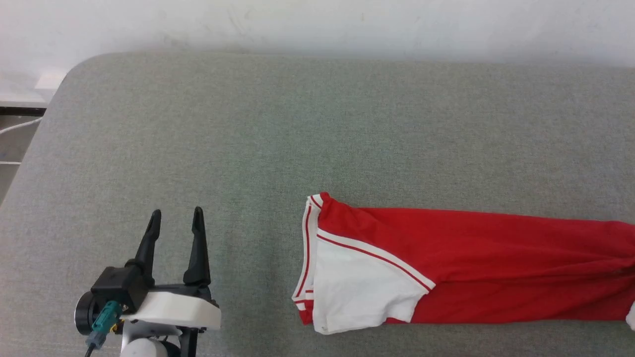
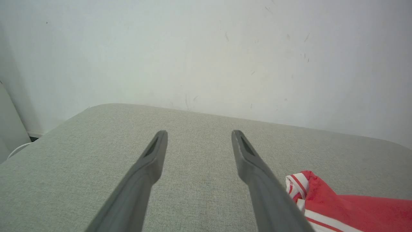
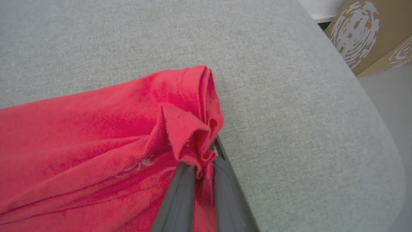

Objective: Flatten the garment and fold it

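The garment (image 1: 461, 267) lies on the grey padded table (image 1: 278, 129) as a long folded strip, red with a white sleeve (image 1: 357, 287) uppermost at its left end. It runs off the right edge of the head view. My left gripper (image 1: 177, 214) hovers open well to the left of the sleeve, nothing between its fingers. The left wrist view has that gripper (image 2: 199, 135) over bare table, with the striped sleeve edge of the garment (image 2: 334, 203) at lower right. My right gripper (image 3: 206, 153) is shut on a bunched red edge of the garment (image 3: 96, 135).
A pale wall (image 1: 317, 25) runs behind the table's far edge. A rounded table corner (image 1: 74, 74) sits at the far left, with a cable (image 1: 20, 126) beyond it. Past the right table edge stands a brown cardboard box (image 3: 370, 32) on the floor.
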`<state>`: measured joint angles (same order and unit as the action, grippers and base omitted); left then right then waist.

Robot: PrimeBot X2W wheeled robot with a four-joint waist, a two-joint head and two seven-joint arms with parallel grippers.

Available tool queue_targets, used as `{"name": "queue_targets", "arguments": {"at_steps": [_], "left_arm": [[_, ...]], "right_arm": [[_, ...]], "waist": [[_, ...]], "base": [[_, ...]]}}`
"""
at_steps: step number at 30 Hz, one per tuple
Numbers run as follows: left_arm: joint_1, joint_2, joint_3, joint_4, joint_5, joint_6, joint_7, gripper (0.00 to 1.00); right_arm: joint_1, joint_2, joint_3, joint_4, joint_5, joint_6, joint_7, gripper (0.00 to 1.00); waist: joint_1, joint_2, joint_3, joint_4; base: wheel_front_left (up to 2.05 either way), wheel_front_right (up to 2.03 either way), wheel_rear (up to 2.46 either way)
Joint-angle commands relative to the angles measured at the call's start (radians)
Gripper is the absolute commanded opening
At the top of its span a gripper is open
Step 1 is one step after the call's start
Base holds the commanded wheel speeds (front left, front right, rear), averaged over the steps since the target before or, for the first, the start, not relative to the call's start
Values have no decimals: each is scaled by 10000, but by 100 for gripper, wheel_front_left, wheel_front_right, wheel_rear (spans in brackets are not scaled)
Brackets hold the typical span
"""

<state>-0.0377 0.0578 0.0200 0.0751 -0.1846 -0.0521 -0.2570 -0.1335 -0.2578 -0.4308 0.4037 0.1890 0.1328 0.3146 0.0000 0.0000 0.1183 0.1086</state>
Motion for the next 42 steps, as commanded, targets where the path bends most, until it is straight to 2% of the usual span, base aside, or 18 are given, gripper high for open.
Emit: {"name": "queue_targets", "arguments": {"at_steps": [1,5,10,19,25,29,33,42], "left_arm": [[86,-40,41,14,46,-62,-47,100],[159,-55,78,52,50,-80,-47,100],[312,-67,40,151,31,-111,-47,100],[526,-74,-340,145,-195,-16,-47,100],[522,-74,-475,139,-240,-27,-47,100],[476,-75,-553,131,-153,-68,-47,100],[414,-75,-626,119,-200,-53,-47,100],[212,-75,-730,151,-484,-74,-47,100]], "right_arm": [[73,-14,-47,-79,-45,-21,17,0],[416,30,78,-606,153,-21,369,0],[1250,112,597,-1901,583,-21,893,0],[2640,448,2756,-4938,2027,-21,2559,0],[2545,850,3895,-6151,3110,-21,2912,0],[2064,1000,4507,-6192,3348,-21,2878,0],[1284,1115,5216,-5657,3152,-21,2699,0],[-290,1078,6420,-2851,1672,-21,1975,0]], "waist": [[0,0,-20,7],[0,0,-185,17],[0,0,-629,137],[0,0,-1046,664],[0,0,-1082,1339],[0,0,-1033,1843],[0,0,-932,2334],[0,0,-752,3249]], "base": [[0,0,0],[0,0,0],[0,0,0],[0,0,0],[0,0,0],[0,0,0],[0,0,0],[0,0,0]]}}
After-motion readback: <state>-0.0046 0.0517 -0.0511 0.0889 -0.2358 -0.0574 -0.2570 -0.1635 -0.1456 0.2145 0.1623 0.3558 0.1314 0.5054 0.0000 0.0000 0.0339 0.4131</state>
